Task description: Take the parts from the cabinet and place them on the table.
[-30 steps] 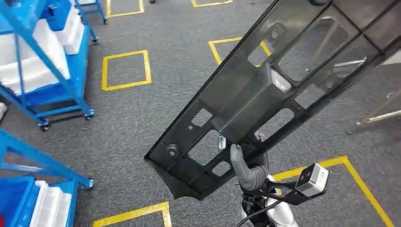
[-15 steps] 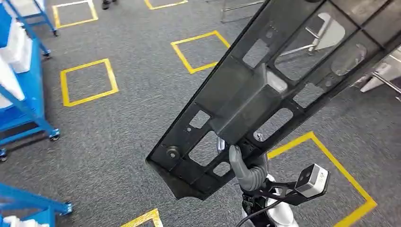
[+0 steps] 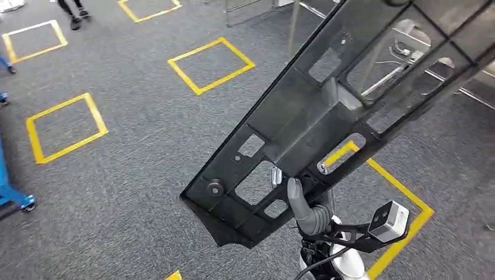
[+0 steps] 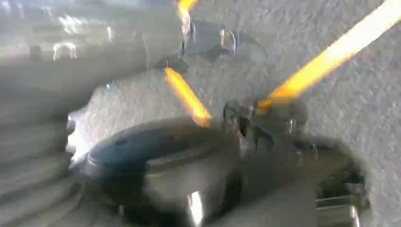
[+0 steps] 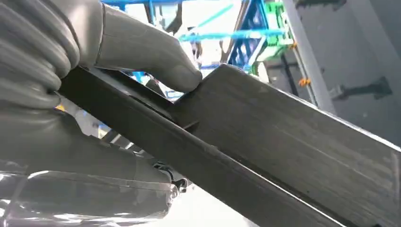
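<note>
One part in hand: a long black panel [image 3: 327, 122] with cut-out windows, held aloft and slanting from near the robot's chest up toward the far right.
Floor: grey carpet [image 3: 134, 169] with yellow taped squares [image 3: 211, 64] passing beneath; a metal frame on legs [image 3: 292, 23], perhaps the table, stands far right, partly hidden behind the panel.
Right hand [image 5: 90, 52]: closed on the panel's near end, thumb pressed on one face and fingers wrapped under the edge.
Left hand [image 4: 42, 156]: blurred in its own wrist view; I cannot tell whether it is open or closed.
Progress: I'd judge the panel is out of the cabinet and being carried. Setting it on the table is not yet done.
</note>
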